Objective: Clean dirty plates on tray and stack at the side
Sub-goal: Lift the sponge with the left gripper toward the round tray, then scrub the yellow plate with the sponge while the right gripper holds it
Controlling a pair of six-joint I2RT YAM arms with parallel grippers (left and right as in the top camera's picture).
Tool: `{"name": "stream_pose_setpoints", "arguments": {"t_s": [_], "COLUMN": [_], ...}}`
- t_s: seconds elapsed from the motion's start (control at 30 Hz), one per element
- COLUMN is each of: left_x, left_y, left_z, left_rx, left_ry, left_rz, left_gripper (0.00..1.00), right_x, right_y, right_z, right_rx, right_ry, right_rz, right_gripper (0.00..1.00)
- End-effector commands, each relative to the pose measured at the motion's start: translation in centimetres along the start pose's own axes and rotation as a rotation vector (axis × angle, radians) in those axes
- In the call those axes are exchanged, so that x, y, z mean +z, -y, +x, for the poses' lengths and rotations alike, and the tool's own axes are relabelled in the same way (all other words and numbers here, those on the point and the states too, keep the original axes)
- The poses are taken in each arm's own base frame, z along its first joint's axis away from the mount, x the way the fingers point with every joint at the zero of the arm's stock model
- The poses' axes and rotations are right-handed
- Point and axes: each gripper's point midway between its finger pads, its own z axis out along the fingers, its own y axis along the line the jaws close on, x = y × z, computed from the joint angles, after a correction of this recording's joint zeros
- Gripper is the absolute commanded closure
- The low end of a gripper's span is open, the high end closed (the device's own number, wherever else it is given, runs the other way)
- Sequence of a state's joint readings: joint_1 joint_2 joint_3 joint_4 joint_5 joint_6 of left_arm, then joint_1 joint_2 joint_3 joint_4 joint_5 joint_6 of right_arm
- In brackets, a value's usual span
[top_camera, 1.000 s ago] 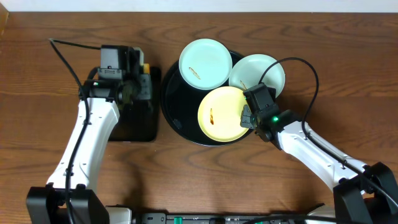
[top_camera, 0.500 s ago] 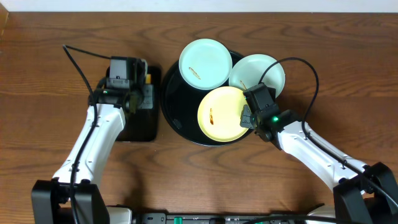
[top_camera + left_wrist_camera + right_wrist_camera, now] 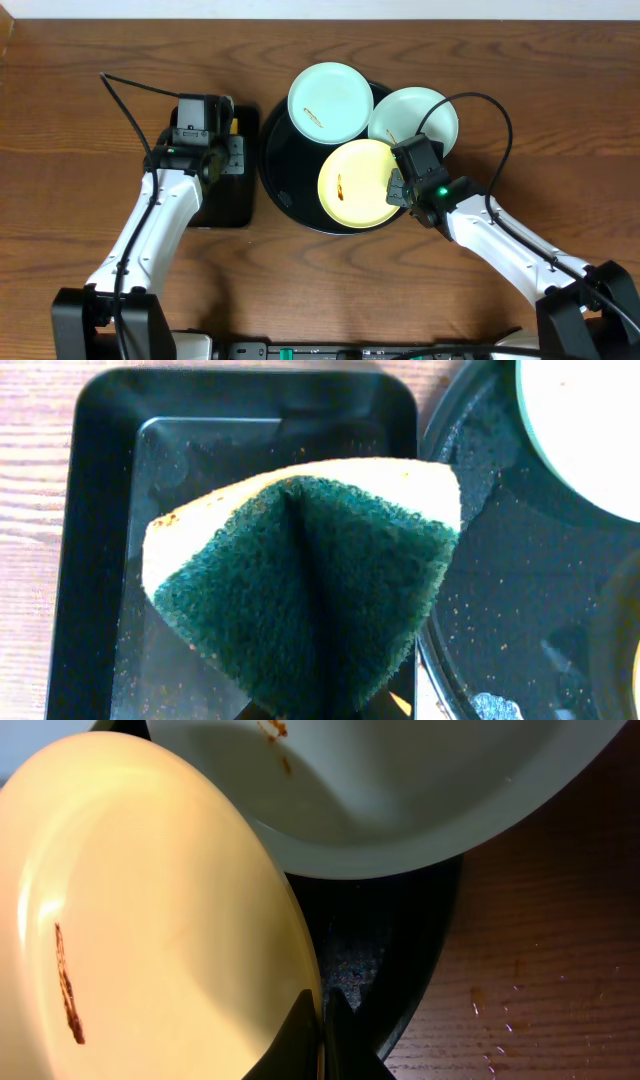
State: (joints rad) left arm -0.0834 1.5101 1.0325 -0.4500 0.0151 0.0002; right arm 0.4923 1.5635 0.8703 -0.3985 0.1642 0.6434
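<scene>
The round black tray holds three plates. A mint-blue plate with a brown smear lies at its far side, a second mint-blue plate overhangs the right rim, and the yellow plate with a brown streak lies in front. My right gripper is shut on the yellow plate's right rim. My left gripper is shut on a folded green-and-yellow sponge and holds it above the rectangular black tray.
The small rectangular black tray sits on the wooden table just left of the round tray. The round tray's rim shows wet specks. Bare wood lies right of the round tray.
My left arm has moved lower over the rectangular tray and is still moving, with the sponge. The right arm and the plates have not moved.
</scene>
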Motion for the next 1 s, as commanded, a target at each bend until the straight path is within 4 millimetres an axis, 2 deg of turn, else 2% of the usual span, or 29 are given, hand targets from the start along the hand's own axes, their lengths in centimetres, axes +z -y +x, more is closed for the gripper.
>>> {"name": "stream_pose_setpoints", "arguments": {"t_s": [0.0, 0.07, 0.17, 0.23, 0.5, 0.67, 0.97], "left_x": [-0.2, -0.3, -0.9, -1.4, -2.8, -3.2, -1.1], "left_y": [-0.2, 0.8, 5.3, 7.8, 14.8, 17.7, 20.8], "left_z": [-0.8, -1.2, -1.3, -0.9, 2.4, 4.6, 8.5], "left_rx": [-0.014, -0.026, 0.001, 0.018, 0.148, 0.226, 0.304], "left_ry": [0.031, 0.047, 0.049, 0.033, -0.044, -0.090, -0.145], "left_rz": [-0.013, 0.034, 0.246, 0.340, 0.451, 0.490, 0.528], "left_gripper": [0.93, 0.93, 0.93, 0.93, 0.93, 0.93, 0.93], "right_x": [-0.4, -0.4, -0.4, -0.4, 0.8, 0.8, 0.8], "right_y": [-0.5, -0.5, -0.5, -0.5, -0.3, -0.4, -0.4], "right_z": [-0.5, -0.5, -0.5, -0.5, 0.3, 0.3, 0.3], "right_rx": [0.015, 0.014, 0.014, 0.014, 0.031, 0.031, 0.031], "right_ry": [0.014, 0.014, 0.014, 0.014, -0.019, -0.016, -0.017], "right_rz": [-0.013, -0.014, -0.014, -0.014, 0.001, -0.001, -0.004], "right_gripper": [0.98, 0.99, 0.99, 0.98, 0.98, 0.99, 0.98]}}
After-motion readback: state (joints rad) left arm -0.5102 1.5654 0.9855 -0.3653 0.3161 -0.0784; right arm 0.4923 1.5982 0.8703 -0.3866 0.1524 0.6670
